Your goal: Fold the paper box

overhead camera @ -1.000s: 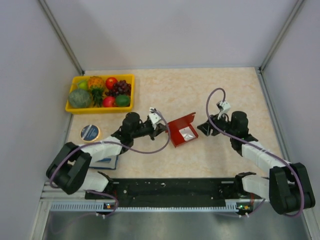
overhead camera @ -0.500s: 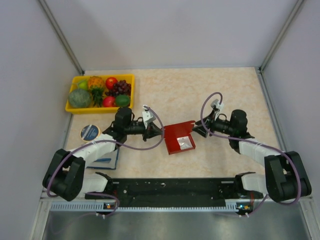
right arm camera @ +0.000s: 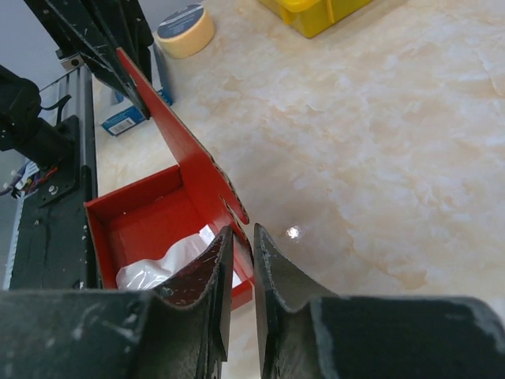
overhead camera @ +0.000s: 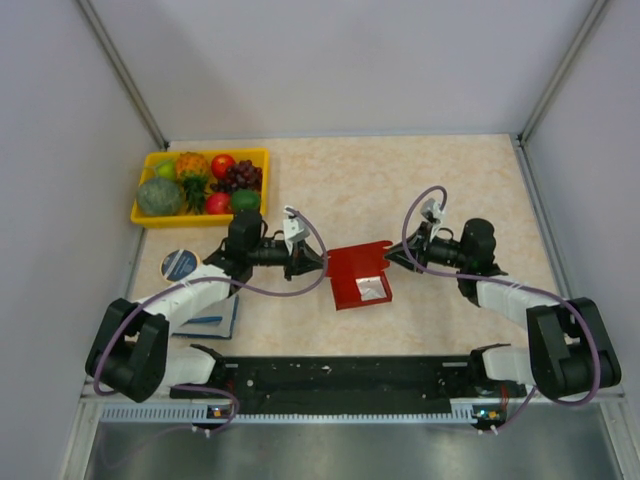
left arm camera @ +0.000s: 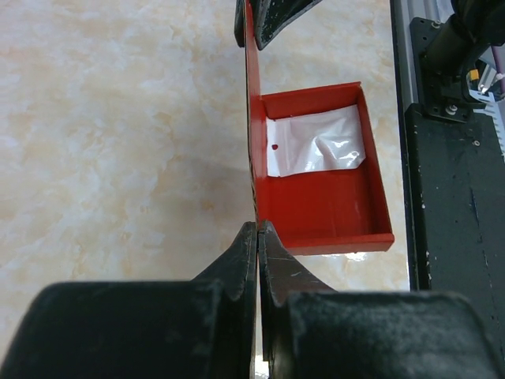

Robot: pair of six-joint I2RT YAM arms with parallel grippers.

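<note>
Paper box (overhead camera: 360, 280) sits mid-desk, open side up, with a whitish wrapper (overhead camera: 374, 290) inside. Its far flap stands upright. Left gripper (overhead camera: 310, 262) is clenched on the flap's left end. Right gripper (overhead camera: 392, 260) pinches the right end, jaws nearly together.

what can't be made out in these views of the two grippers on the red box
Right wrist view: whether the right gripper really pinches the flap of the paper box; the contact is hidden between its fingers.
Left wrist view: the right gripper is cut off by the top edge.
Top view: the blue notebook lies mostly hidden under the left arm.
Top view: what the wrapper holds is too small to tell.
</note>
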